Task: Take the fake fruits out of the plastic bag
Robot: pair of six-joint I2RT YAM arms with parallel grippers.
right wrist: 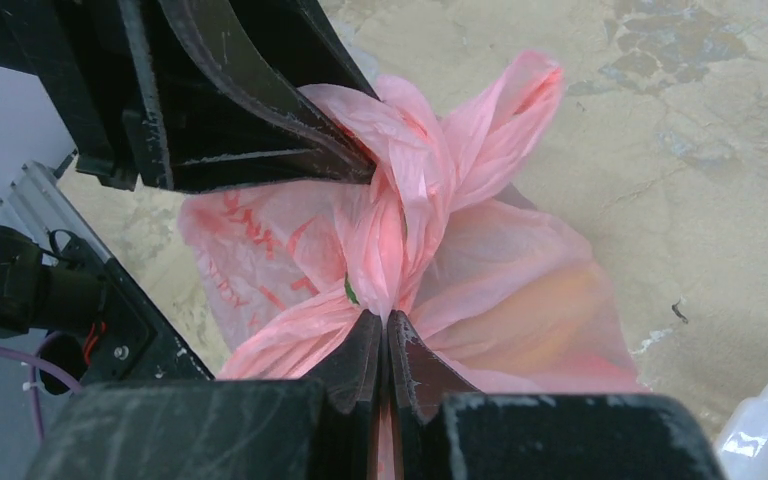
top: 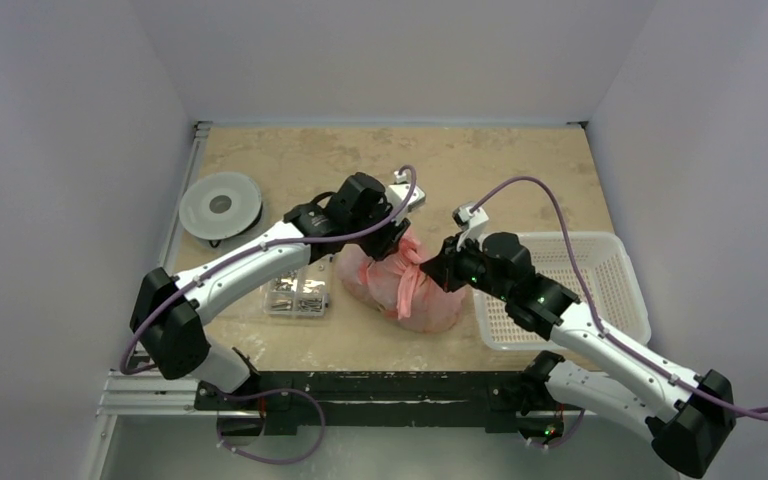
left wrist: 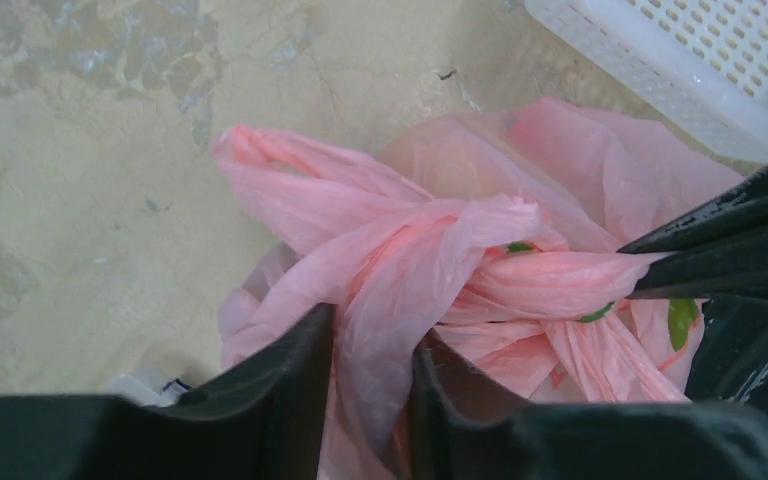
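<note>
I have the crinkly translucent pink plastic bag (top: 405, 288) on the beige desk (top: 290, 165), just beside the white perforated plastic basket (top: 622, 300). My left tool (left wrist: 370, 336) is clamped on the bag's twisted top, and my right tool (right wrist: 382, 320) is pinched together on the same knot from the opposite side. The small glossy fake fruits (left wrist: 680, 320) sit inside the bag, with only green patches showing through.

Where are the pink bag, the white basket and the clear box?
pink bag (top: 425, 305): top external view, lower body.
white basket (top: 605, 285): top external view, bare floor.
clear box (top: 297, 297): top external view, its middle.
</note>
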